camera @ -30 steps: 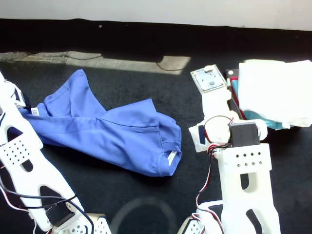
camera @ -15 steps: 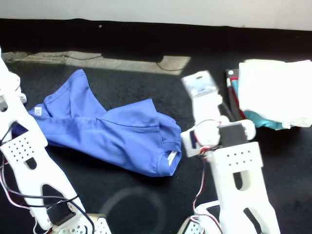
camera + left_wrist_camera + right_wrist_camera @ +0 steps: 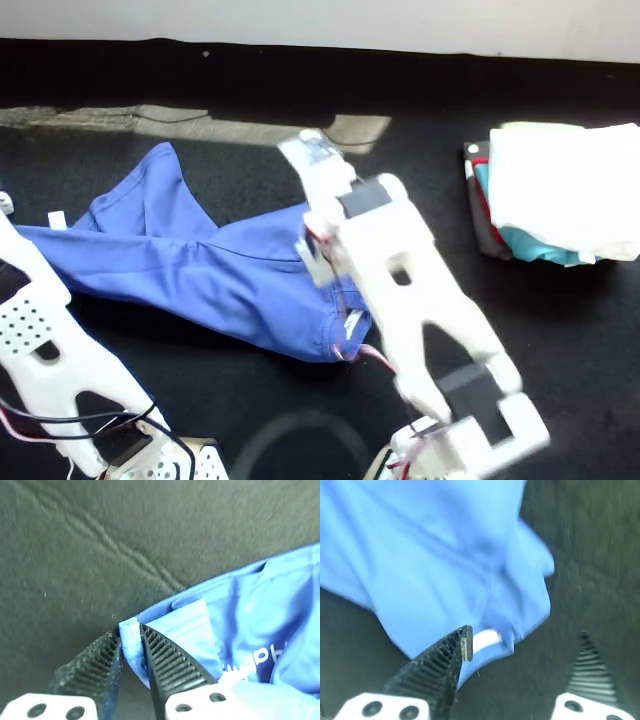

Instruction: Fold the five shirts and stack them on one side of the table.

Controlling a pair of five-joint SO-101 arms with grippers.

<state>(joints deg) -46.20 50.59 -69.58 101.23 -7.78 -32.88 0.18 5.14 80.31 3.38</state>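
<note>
From above, a blue shirt [image 3: 230,280] is seen lying rumpled across the left half of the black bench [image 3: 560,330], and a stack of folded shirts [image 3: 565,190] is set at the right edge. In the left wrist view, the shirt's edge is pinched by the left claw [image 3: 131,636]. In the right wrist view, the right claw [image 3: 525,642] is spread wide above the shirt's labelled edge.

A dark, felt-like cloth covers the surface [image 3: 240,85], which runs back to a pale wall [image 3: 300,18] along the far edge. A bright patch of light [image 3: 200,126] lies in a long strip across the far part of the cloth. Shallow creases [image 3: 117,547] run diagonally through the fabric, and a faint pale ring [image 3: 290,428] marks the near edge.
</note>
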